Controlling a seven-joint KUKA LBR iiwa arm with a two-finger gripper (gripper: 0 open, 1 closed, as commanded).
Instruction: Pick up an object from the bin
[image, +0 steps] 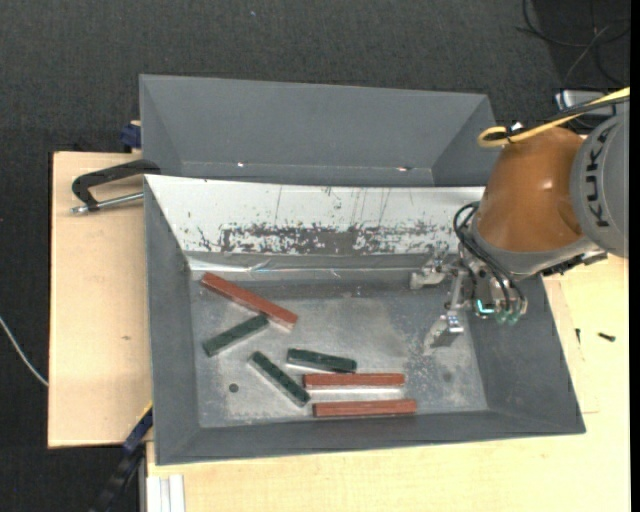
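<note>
My gripper (449, 323) hangs over the bare right part of the bin floor, under the orange wrist cover. The nearest loose things lie to its lower left: a red-brown flat bar (354, 380) and a second red-brown bar (364, 407) just in front of it, both lying left to right. A short dark green bar (321, 360) lies just behind them. Nothing shows in the gripper, which stands well apart from all three.
Further left lie a slanted dark green bar (279, 378), another dark green bar (235, 334) and a long red-brown bar (248, 298) near the back left. The bin's sloped right wall rises close beside the gripper.
</note>
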